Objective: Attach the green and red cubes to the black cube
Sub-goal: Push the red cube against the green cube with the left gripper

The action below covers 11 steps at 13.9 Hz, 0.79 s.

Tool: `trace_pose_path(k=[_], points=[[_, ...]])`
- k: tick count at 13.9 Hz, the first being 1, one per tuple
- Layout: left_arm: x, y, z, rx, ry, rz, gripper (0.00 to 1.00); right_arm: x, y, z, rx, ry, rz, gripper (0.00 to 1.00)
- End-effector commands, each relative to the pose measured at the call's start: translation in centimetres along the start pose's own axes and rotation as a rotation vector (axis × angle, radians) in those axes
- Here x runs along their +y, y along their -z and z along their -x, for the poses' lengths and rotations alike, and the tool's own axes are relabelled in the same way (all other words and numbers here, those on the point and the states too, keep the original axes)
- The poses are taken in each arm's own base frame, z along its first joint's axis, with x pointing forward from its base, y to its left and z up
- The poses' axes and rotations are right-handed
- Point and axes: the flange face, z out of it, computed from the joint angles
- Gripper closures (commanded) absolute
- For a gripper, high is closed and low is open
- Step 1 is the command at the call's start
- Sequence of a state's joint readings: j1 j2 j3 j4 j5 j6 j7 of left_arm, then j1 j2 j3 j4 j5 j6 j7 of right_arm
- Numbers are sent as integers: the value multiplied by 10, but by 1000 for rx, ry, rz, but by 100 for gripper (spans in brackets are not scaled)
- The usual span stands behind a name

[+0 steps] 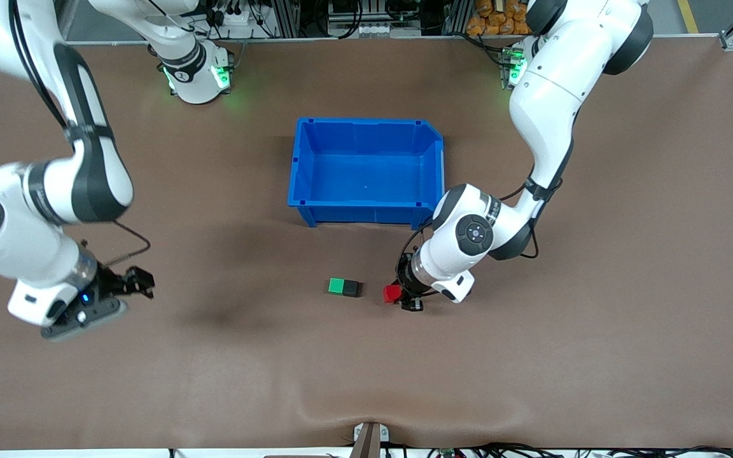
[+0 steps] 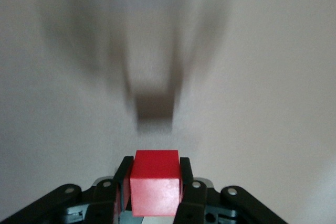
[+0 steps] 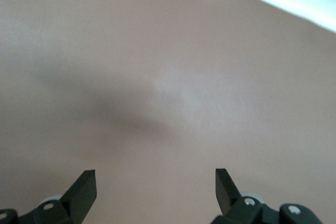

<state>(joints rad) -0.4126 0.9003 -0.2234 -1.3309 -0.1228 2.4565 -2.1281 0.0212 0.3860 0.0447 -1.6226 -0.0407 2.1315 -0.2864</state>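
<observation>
A green cube (image 1: 336, 286) and the black cube (image 1: 351, 289) sit joined side by side on the brown table, nearer the front camera than the blue bin. My left gripper (image 1: 398, 296) is shut on the red cube (image 1: 392, 293), a short gap from the black cube toward the left arm's end. In the left wrist view the red cube (image 2: 155, 182) sits between the black fingers (image 2: 187, 179), above its shadow on the table. My right gripper (image 1: 140, 283) is open and empty over bare table toward the right arm's end; its wrist view shows only table between its fingertips (image 3: 86, 187).
An empty blue bin (image 1: 366, 170) stands mid-table, farther from the front camera than the cubes. The table's covering has a wrinkle near its front edge (image 1: 341, 407).
</observation>
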Motion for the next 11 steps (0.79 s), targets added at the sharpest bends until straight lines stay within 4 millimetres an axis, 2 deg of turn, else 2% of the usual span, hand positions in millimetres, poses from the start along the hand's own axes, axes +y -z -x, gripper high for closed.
trace_pose_path(k=[1,2,5,7,9,11], points=[[-4,-16,19,-28,10,7,100,-25,41,68,-45,-93,10,0],[-6,-17,21,-28,5,6,100,-24,52,75,-68,-110,7,0],[-10,-24,25,-23,-9,7,100,0,97,102,-131,-218,6,0],[-14,-35,32,-25,-23,5,100,-3,127,114,-161,-348,11,0],[-17,-46,36,-10,-47,14,100,-6,156,127,-198,-394,10,0],[-21,-54,38,2,-66,27,100,6,179,137,-166,-425,16,0]])
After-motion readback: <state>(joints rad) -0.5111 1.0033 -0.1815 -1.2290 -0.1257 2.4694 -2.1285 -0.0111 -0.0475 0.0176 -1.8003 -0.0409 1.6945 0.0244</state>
